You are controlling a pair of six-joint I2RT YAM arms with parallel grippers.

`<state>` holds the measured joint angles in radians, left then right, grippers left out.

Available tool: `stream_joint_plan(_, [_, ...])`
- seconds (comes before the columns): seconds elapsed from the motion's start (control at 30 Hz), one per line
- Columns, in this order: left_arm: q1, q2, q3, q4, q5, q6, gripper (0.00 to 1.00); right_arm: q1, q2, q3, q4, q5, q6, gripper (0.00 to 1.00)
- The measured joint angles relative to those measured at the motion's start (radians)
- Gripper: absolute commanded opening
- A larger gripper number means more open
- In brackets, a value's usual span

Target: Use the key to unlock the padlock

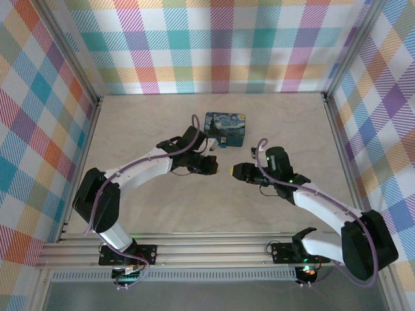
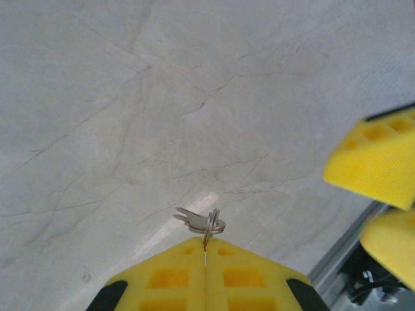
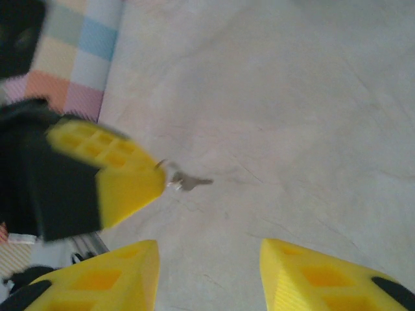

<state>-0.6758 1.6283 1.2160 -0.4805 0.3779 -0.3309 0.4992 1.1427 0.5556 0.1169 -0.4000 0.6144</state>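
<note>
Currently key (image 2: 188, 219) is being pinched by its ring (image 2: 214, 221) in the pressed-together left gripper (image 2: 205, 254), offered to the spread right gripper (image 3: 207, 262) (regrip likely); padlock (image 1: 225, 128) is being left untouched on tin box's latch beyond.

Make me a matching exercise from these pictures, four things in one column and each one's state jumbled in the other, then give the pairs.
Column one:
1 padlock
2 key
3 left gripper
4 right gripper

Column two:
A open, holding nothing
B pinched in closed jaws
C hanging on the tin box's latch
D shut on the key

Pairs: 1-C, 2-B, 3-D, 4-A
</note>
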Motion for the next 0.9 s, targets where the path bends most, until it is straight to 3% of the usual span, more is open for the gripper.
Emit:
stream_joint_plan(0.13, [0.034,-0.045,0.012,-0.044,0.028,-0.028,0.0,0.045,0.014,-0.016,0.115,0.037,-0.138,0.41])
stream_joint_plan(0.37, [0.037,-0.104,0.03,-0.073,0.081,-0.093,0.0,0.136,0.192,-0.005,0.242,0.058,-0.331,0.36])
stream_joint_plan(0.9, [0.037,-0.177,0.03,-0.095,0.098,-0.141,0.0,0.209,0.296,0.03,0.482,0.045,-0.485,0.27])
